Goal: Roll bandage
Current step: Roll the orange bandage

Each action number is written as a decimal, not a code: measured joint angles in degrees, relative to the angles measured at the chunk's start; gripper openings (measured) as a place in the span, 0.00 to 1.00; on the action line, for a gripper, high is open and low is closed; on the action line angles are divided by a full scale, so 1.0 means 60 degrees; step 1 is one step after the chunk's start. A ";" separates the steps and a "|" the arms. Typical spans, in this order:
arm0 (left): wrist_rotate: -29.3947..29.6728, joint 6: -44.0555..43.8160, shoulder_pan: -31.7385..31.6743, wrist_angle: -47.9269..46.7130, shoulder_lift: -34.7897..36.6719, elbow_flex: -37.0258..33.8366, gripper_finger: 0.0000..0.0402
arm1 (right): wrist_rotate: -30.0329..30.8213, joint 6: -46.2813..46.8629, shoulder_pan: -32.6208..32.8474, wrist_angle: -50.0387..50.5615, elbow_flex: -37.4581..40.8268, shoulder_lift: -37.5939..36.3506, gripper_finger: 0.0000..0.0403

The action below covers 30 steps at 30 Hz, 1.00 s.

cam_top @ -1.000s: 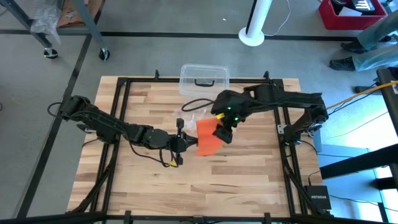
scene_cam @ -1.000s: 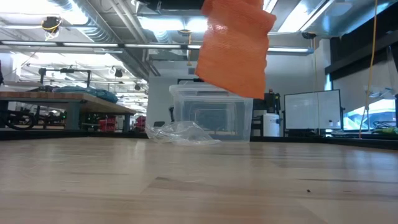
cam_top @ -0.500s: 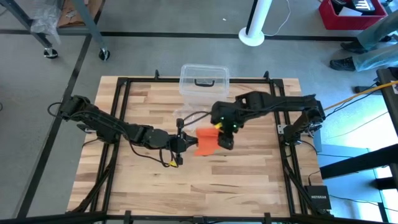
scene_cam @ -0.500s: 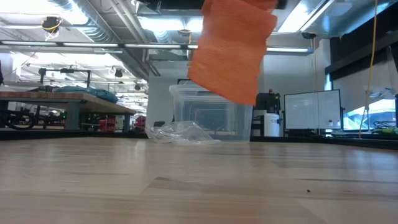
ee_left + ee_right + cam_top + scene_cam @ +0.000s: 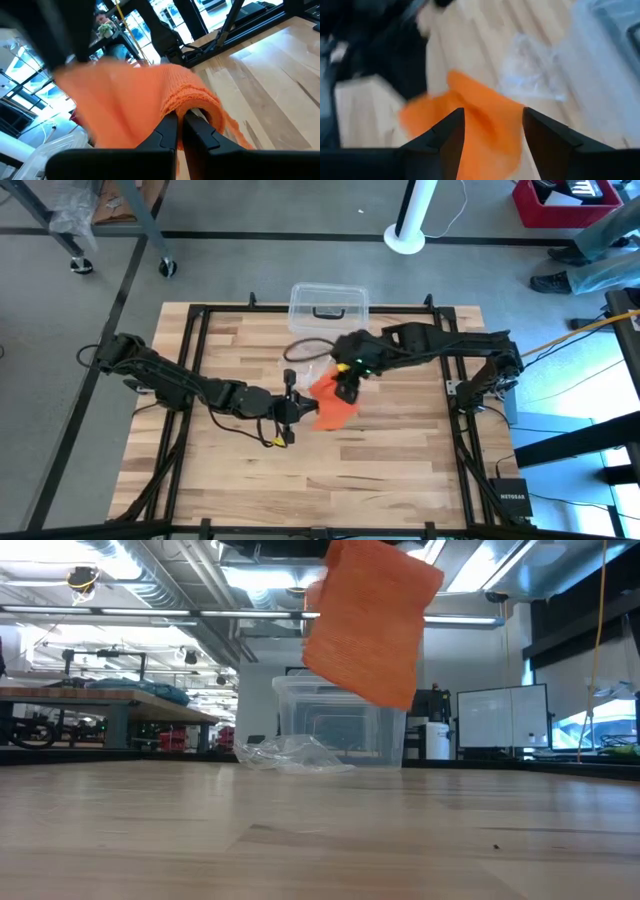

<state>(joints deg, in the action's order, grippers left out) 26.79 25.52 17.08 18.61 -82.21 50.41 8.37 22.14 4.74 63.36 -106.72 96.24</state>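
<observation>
The orange bandage [image 5: 330, 404] hangs in the air above the middle of the table; in the low view it is a broad flap [image 5: 370, 625] well clear of the wood. My left gripper [image 5: 296, 409] reaches in from the left and is shut on it. My right gripper [image 5: 347, 388] hovers over the bandage from the right, pointing steeply down. It is open, and its fingers stand on either side of the orange cloth [image 5: 470, 120]; I cannot tell whether they touch it. My left gripper pinches a bunched, curled-over edge of the bandage [image 5: 192, 102] between its two shut fingers, and the cloth bends over the fingertips. The fingers come nearly level from the table's left. The bandage is lifted clear of the table and hangs slack below the hold.
A clear plastic box [image 5: 328, 308] with a dark handle stands at the far edge of the table. A small crumpled transparent plastic piece [image 5: 290, 753] lies in front of it. A dark cable loop [image 5: 308, 348] hangs from my right arm near the box. The near half of the table is bare wood.
My right gripper has shifted a little toward the table's left and far side above the bandage and has tipped and turned at the wrist, its fingers staying apart. The hanging flap has swung slightly and hangs flatter. My left gripper has kept still.
</observation>
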 joint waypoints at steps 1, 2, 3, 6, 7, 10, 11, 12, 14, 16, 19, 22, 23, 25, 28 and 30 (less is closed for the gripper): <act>0.0000 -0.0001 0.0000 -0.0001 0.0000 0.0000 0.01 | -0.0169 -0.0018 -0.0008 -0.0077 0.0003 0.0041 0.50; 0.0004 -0.0004 0.0000 -0.0004 0.0000 0.0000 0.01 | -0.0503 -0.0070 -0.0001 0.0004 0.0014 0.0051 0.50; 0.0004 -0.0007 0.0004 -0.0004 0.0000 0.0000 0.01 | -0.0846 -0.0201 0.0021 0.0137 0.0019 0.0052 0.50; 0.0000 -0.0007 0.0007 -0.0013 0.0000 0.0000 0.01 | -0.0797 -0.0267 0.0073 0.0429 -0.0115 -0.0068 0.50; 0.0000 -0.0007 0.0007 -0.0018 0.0000 0.0000 0.01 | -0.0517 -0.0227 0.0122 0.0479 -0.0185 -0.0140 0.50; 0.0000 -0.0038 0.0007 -0.0008 0.0000 0.0000 0.01 | -0.0349 -0.0202 0.0289 0.0713 -0.0389 -0.0425 0.50; 0.0004 -0.0073 0.0004 0.0020 0.0000 0.0000 0.01 | -0.0421 -0.0200 0.0441 0.0881 -0.0407 -0.0550 0.50; 0.0001 -0.0112 0.0010 0.0059 0.0013 0.0000 0.01 | -0.0482 -0.0202 0.0649 0.1107 -0.0407 -0.0658 0.50; 0.0005 -0.0108 0.0048 0.0103 0.0032 0.0000 0.01 | -0.0289 -0.0140 0.1213 0.1649 -0.0367 -0.0829 0.50; 0.0004 -0.0027 0.0096 0.0124 0.0033 0.0000 0.01 | 0.0322 -0.0008 0.1885 0.2085 -0.0180 -0.0975 0.50; 0.0004 -0.0007 0.0153 0.0258 0.0033 0.0000 0.01 | 0.1727 0.0359 0.2967 0.2155 0.0431 -0.1254 0.50; 0.0004 -0.0006 0.0160 0.0457 0.0036 0.0000 0.01 | 0.2976 0.0873 0.3890 0.1585 0.1592 -0.1631 0.50; 0.0005 -0.0001 0.0160 0.0564 0.0036 0.0000 0.01 | 0.3302 0.1116 0.4143 0.1128 0.2115 -0.1801 0.50; 0.0007 0.0000 0.0160 0.0848 0.0036 0.0000 0.01 | 0.3687 0.1334 0.4535 -0.0189 0.3316 -0.2250 0.50; 0.0004 0.0004 0.0160 0.0908 0.0041 0.0007 0.01 | 0.3694 0.1355 0.4912 -0.2485 0.5439 -0.3151 0.50; 0.0004 0.0032 0.0158 0.0946 0.0040 0.0007 0.01 | 0.3733 0.1269 0.5008 -0.4350 0.7013 -0.3739 0.50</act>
<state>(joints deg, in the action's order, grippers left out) 26.81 25.71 18.03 24.29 -81.97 50.46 30.77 29.76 34.79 37.26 -64.64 73.81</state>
